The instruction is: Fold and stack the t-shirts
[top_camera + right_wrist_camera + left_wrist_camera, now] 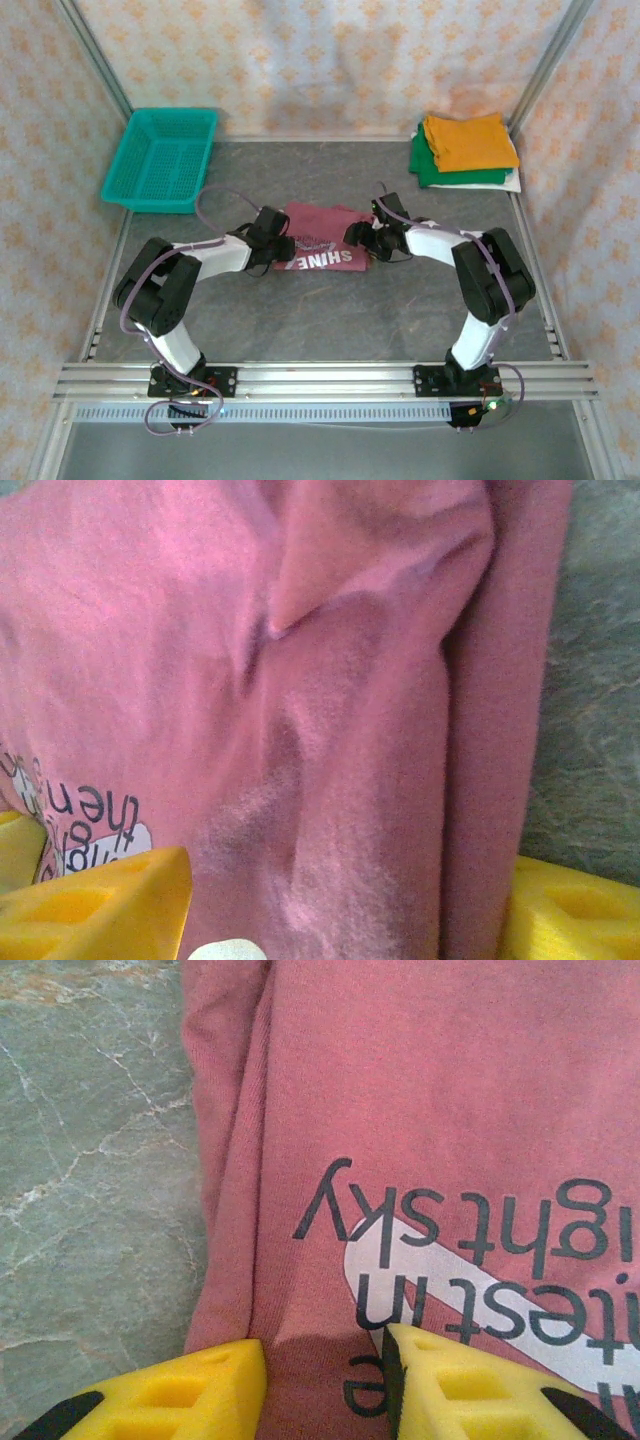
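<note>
A maroon t-shirt with white lettering lies partly folded in the middle of the table, print side up. My left gripper is at its left edge. In the left wrist view the yellow fingers stand apart over the printed cloth, which lies flat between them. My right gripper is at the shirt's right edge. In the right wrist view its fingers are spread wide over rumpled maroon cloth, gripping nothing. Folded orange, green and white t-shirts lie stacked at the back right.
A teal mesh basket stands at the back left corner. The grey stone-patterned table is bare in front of the shirt. Patterned cloth walls and metal frame rails close in the workspace.
</note>
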Tool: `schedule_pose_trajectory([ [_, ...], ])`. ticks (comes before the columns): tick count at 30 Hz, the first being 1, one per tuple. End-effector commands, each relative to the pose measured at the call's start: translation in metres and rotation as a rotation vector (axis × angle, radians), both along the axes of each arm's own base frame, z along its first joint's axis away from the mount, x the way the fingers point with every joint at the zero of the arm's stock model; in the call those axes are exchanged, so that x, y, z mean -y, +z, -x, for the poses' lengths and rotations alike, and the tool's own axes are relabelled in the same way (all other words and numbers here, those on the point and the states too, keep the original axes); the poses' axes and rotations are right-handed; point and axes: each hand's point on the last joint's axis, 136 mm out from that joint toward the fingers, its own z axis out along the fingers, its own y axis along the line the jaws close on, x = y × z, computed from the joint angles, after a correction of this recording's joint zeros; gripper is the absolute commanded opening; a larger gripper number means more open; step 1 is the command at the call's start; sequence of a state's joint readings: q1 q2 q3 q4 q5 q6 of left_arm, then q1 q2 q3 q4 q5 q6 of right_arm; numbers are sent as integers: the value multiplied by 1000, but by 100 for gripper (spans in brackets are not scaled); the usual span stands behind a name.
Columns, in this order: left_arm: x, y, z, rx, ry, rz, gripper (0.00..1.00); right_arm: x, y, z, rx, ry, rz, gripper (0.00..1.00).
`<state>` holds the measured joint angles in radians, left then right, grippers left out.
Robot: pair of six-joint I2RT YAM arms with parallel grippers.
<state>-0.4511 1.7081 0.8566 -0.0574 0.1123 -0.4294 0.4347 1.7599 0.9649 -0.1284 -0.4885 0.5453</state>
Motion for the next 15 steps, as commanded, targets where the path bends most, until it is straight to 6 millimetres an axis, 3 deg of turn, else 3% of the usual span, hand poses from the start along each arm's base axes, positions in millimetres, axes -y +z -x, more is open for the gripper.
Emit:
schedule_pose_trajectory([
  [1,-13,-22,16,-63,26,-52,37,-26,-2,-11,33,40,-59,70],
  [9,-8,-16,13,-44,27,-12,37,-75,11,-28,95,65,-147,57],
  [15,-7,0,9,-10,30,-3,38,-85,2,-36,77,62,-133,37],
])
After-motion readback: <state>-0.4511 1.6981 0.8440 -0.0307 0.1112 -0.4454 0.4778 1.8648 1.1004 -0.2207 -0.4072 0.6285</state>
